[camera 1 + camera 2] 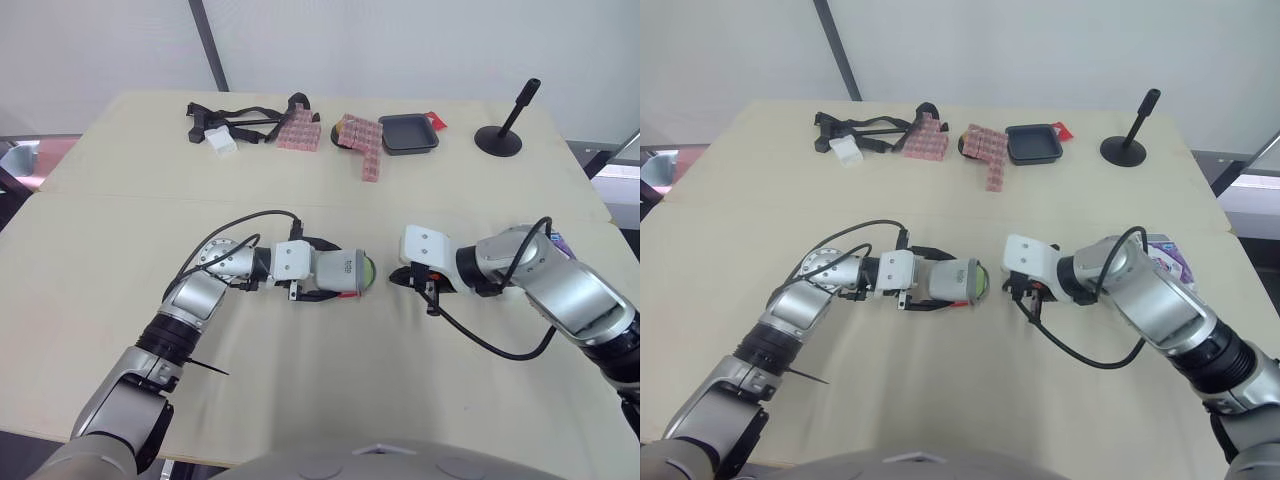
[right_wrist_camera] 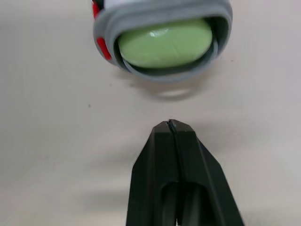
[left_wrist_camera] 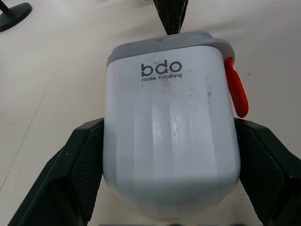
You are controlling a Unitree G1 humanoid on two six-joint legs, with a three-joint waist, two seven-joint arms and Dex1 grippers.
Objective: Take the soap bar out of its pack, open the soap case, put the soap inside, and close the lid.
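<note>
Green soap [image 2: 164,43]: seated inside the open mouth of the soap case [image 3: 171,127]; most of the opening is filled by it, and its face is ringed by the grey rim.
Soap case: held on its side low over the table [image 1: 300,400], mouth turned towards the right arm; whether it rests on the table cannot be told.
Left gripper [image 1: 340,276]: clamped on the case's white body, one black finger pressed against each flank.
Right gripper [image 2: 170,126]: fingers pressed together with nothing between them; the tip is set just in front of the open mouth, apart from it.
Red latch [image 3: 235,89]: seen hanging loose at one side of the rim; the mouth is uncovered, so closing is judged not yet done.
Risk, soap lost: with the mouth facing sideways, the bar could be let slide out if the case is tipped downward.
Risk, soap jammed: if the bar is nudged off-centre by the closed tip, it could be wedged askew and the lid fouled.
Risk, case twisted: the smooth plastic could be turned or pushed back through the two fingers by an off-axis press.
Risk, latch missed: the lid could be left sprung if the red tab is not caught.
</note>
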